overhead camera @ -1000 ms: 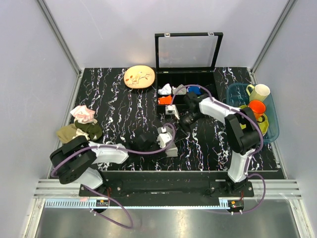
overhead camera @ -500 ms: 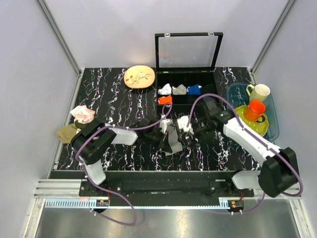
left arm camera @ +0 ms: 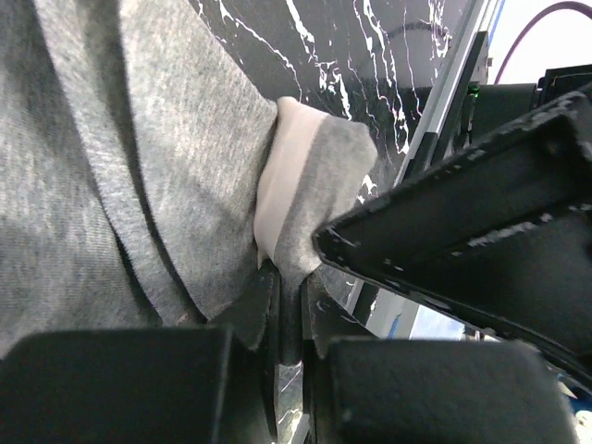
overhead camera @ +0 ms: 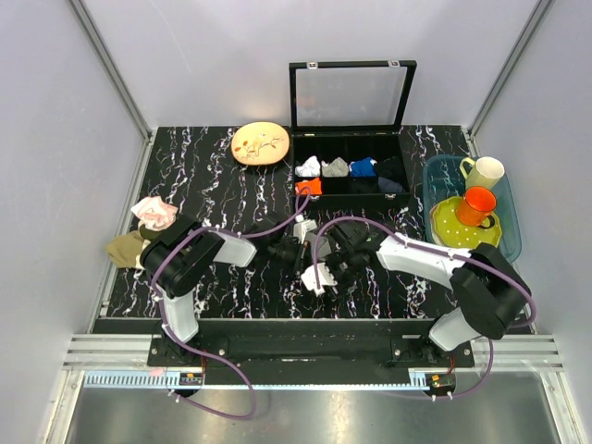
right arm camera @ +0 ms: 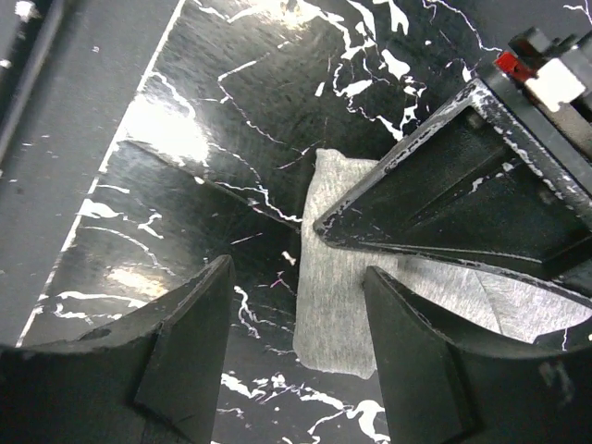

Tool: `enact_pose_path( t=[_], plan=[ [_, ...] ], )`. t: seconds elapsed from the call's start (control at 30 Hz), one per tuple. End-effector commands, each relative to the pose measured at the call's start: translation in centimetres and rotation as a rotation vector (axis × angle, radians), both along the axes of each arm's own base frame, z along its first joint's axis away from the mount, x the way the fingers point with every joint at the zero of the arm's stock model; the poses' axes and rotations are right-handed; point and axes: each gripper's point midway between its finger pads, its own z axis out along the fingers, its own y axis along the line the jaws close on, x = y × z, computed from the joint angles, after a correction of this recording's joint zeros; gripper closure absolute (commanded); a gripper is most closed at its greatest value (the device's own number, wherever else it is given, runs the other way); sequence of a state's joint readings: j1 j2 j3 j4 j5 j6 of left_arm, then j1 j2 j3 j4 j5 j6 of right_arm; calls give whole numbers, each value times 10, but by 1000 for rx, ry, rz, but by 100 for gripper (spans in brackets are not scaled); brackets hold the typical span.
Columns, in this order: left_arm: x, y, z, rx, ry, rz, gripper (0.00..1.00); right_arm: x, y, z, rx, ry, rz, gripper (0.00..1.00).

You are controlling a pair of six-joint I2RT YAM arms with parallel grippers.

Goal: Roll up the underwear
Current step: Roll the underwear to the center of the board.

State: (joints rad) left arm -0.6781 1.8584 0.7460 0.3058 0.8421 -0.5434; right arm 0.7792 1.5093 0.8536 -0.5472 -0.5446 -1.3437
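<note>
Overhead view of one black marbled desk (overhead camera: 208, 176), with two robot arms meeting near its front edge at about 6 o'clock. One grey underwear (right arm camera: 338, 310) lies on the desk there, between the two hands. The left hand (left arm camera: 282, 310) has its fingers pressed together, pinching a fold of the grey cloth right beside its single cream edge band (left arm camera: 282, 176). The right hand (right arm camera: 296, 277) holds its two fingers apart, one on each side of the cloth's narrow end, gripping nothing. Whether those fingers touch the desk cannot be told.

At 12 to 1 o'clock stands one open box (overhead camera: 351, 199). Four rolled cloths show clearly inside: one white, one grey, one blue, one orange. One tan plate (overhead camera: 260, 143) sits at 11 o'clock. At 3 o'clock, one blue basket (overhead camera: 508, 242) holds two cups, one cream (overhead camera: 485, 171) and one orange (overhead camera: 479, 203). At 9 o'clock lie one pink-and-white cloth (overhead camera: 155, 213) and one tan cloth (overhead camera: 122, 248).
</note>
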Motion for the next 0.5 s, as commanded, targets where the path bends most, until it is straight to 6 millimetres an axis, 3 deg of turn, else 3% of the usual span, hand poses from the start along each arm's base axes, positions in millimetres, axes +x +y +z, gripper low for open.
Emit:
enact_pose_path(
  t=[0.0,0.2,0.3,0.37,0.43,0.47],
  plan=[
    [-23,33,-57,216,123,64,92,23,-1,-15,-33,-124,-4,35],
    [-17,31,-43,162,102,100,87,28,-5,-33,-89,-106,-45,47],
    [-9,34,-20,84,51,150,80,26,-8,-38,-121,-71,-67,57],
    [0,34,6,9,-26,181,69,26,-5,-36,-120,-45,-80,70],
    [-1,42,13,-3,-60,217,64,17,-5,-37,-128,16,-84,79],
    [4,44,28,-30,-118,241,63,19,-2,-33,-122,21,-87,80]
  ],
)
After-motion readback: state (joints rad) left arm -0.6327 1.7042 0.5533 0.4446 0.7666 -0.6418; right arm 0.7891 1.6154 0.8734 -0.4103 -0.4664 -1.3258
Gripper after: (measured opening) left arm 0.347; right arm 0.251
